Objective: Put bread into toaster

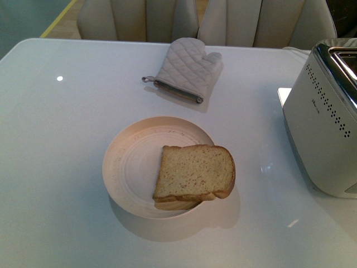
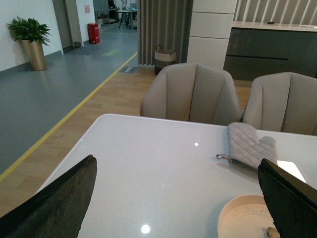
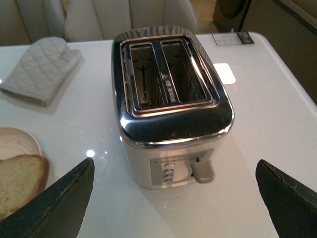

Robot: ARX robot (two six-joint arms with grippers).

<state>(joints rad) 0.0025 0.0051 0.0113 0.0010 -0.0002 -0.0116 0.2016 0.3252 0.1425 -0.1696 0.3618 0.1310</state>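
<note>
A square slice of speckled tan bread with a brown crust lies on the near right part of a round cream plate, overhanging its rim. It also shows in the right wrist view. The white toaster with a chrome top stands at the table's right; its two slots are open and nothing is in them, its lever up. My left gripper is open above the table left of the plate. My right gripper is open, above the toaster's lever end. Neither arm shows in the front view.
A grey quilted oven mitt lies at the back middle of the white table. Beige chairs stand behind the far edge. A white card lies beyond the toaster.
</note>
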